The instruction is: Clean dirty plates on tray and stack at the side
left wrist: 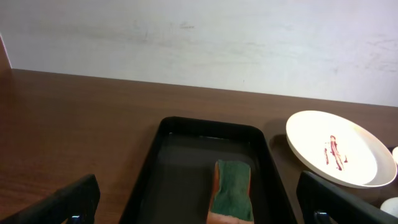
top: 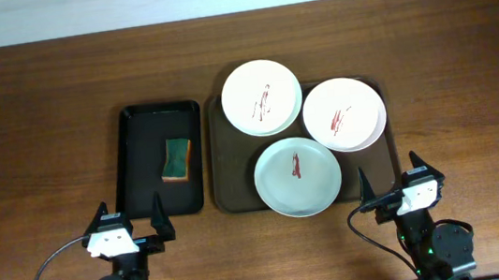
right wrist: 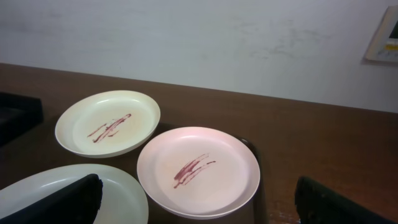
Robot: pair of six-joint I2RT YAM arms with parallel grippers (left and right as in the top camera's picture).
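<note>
Looking down from overhead, the counter (top: 29, 108) carries the big brown tray (top: 235, 175) a bit right of centre frame, with all three plates on it. Each one has a red smear in the middle: the white plate (top: 261, 96) at the tray's upper left, the pink plate (top: 344, 115) on the right, the green plate (top: 297, 178) at the bottom.

Just left of that sits the narrower black tray (top: 135, 172) with the sponge (top: 177, 159) inside, long axis running roughly top to bottom of frame.

That's the bit that matters imo. The sponge lies up-frame and slightly right of the left hand (top: 130, 210), so the left arm is clearly the nearer one, and its fingers should straddle the sponge's short width. The right hand (top: 390, 173) sits at lower right, closest to the pink plate.

Both hands are spread wide and empty, low at the bottom edge, pointing up-frame.
</note>
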